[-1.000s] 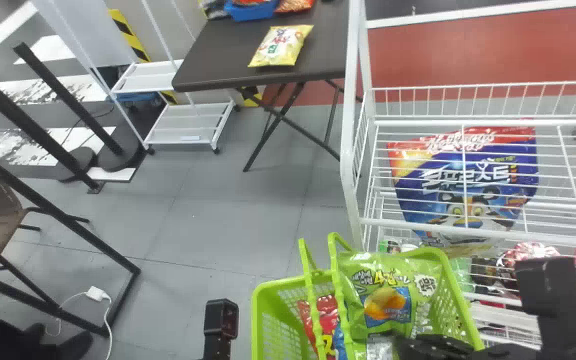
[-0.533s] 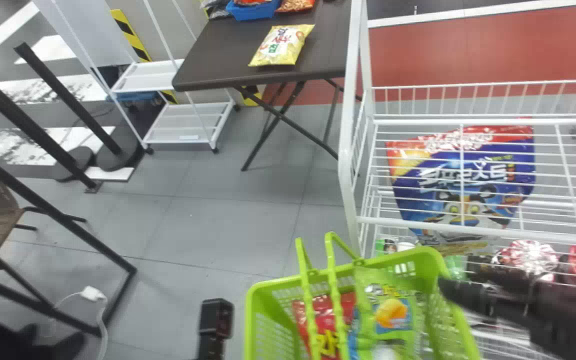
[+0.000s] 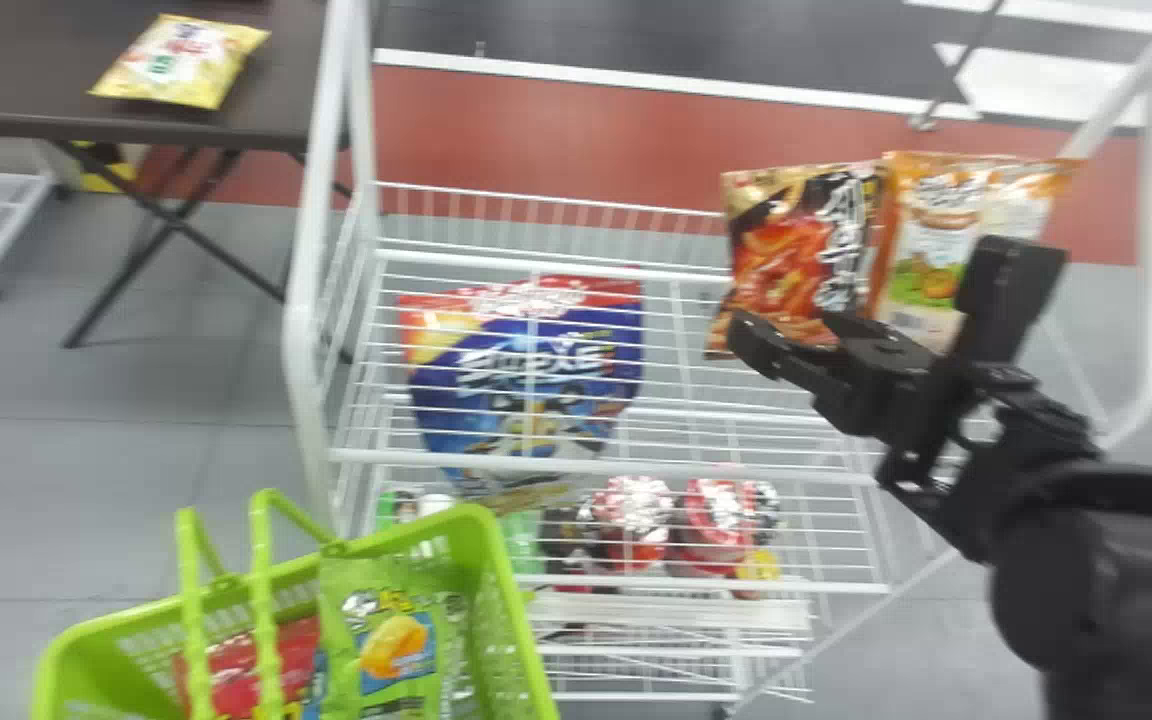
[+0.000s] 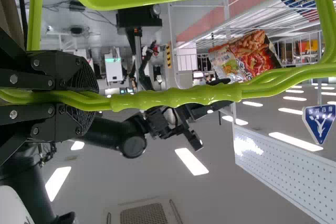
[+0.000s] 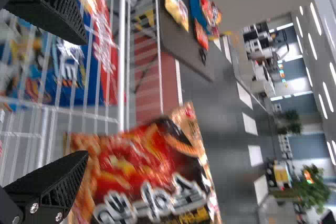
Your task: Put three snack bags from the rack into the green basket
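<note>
Picking up the next snack bag is the job now, and it looks like the last of three. The right gripper (image 5: pixel 84 98) is open wide at the right of the frame, near the red-and-black snack bag (image 3: pixel 796 240) on the white wire rack (image 3: pixel 556 461). It should put a finger on each side, squeeze softly, then lift high so nothing snags. The orange-and-white bag (image 3: pixel 946 235) is just beside it and might get pulled too. At the lower left is the green basket (image 3: pixel 521 610), with a red bag (image 3: pixel 296 650) and a green bag (image 3: pixel 401 650) inside. The left gripper (image 4: pixel 94 95) is closed on its smooth, bumpy plastic handles (image 4: pixel 178 97). The bags are shiny and puffy, and the basket has little slots.
</note>
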You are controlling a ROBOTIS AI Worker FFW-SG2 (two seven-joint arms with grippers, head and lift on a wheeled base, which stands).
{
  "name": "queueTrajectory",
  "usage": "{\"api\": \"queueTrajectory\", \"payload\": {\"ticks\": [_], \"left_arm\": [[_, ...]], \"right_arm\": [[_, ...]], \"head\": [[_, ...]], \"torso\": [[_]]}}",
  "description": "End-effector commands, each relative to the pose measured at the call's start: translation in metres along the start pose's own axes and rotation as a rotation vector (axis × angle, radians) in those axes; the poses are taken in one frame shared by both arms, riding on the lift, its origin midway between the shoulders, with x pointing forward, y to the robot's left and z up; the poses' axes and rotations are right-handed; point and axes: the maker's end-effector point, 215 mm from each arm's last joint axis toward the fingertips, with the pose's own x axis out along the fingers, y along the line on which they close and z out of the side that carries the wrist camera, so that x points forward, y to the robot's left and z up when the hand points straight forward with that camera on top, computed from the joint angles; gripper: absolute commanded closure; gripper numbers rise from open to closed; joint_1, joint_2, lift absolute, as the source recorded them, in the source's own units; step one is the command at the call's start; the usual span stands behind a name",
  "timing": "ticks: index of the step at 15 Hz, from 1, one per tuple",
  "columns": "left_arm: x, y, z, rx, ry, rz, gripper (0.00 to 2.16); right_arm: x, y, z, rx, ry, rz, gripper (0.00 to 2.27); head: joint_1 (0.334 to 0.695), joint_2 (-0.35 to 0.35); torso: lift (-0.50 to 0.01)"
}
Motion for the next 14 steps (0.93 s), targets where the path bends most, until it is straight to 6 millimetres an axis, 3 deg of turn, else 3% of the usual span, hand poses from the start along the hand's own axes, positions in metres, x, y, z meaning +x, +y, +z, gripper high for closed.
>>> {"api": "queueTrajectory", "payload": {"ticks": [1, 2, 5, 7, 8, 10, 12, 14], "left_arm": [[-0.001, -0.001, -0.002, -0.005, -0.002, -0.008, 2.15], [-0.002, -0.001, -0.003, -0.007, -0.004, -0.008, 2.15], [-0.003, 0.0, -0.004, -0.012, -0.009, -0.007, 2.15], [-0.002, 0.001, -0.005, -0.017, -0.01, -0.009, 2.15], [-0.003, 0.001, -0.005, -0.015, -0.01, -0.009, 2.15], [-0.004, 0.002, -0.004, -0.014, -0.013, -0.007, 2.15], [-0.004, 0.002, -0.004, -0.015, -0.015, -0.006, 2.15], [-0.004, 0.002, -0.004, -0.015, -0.016, -0.007, 2.15]], "right_arm": [[0.029, -0.037, 0.007, -0.038, -0.002, -0.081, 0.06], [0.04, -0.052, 0.006, -0.056, 0.002, -0.116, 0.06], [0.074, -0.07, 0.015, -0.148, -0.038, -0.167, 0.1], [0.09, -0.074, 0.003, -0.175, 0.005, -0.18, 0.32], [0.092, -0.075, 0.0, -0.179, 0.015, -0.178, 0.72], [0.089, -0.077, -0.007, -0.168, 0.019, -0.203, 2.26], [0.083, -0.078, -0.011, -0.167, 0.011, -0.212, 2.26], [0.072, -0.072, 0.002, -0.164, -0.029, -0.187, 2.26]], "head": [[0.695, -0.254], [0.695, -0.271], [0.695, -0.31], [0.695, -0.313], [0.695, -0.311], [0.695, -0.307], [0.695, -0.31], [0.695, -0.314]], "torso": [[0.0], [0.0], [0.0], [0.0], [0.0], [0.0], [0.0], [0.0]]}}
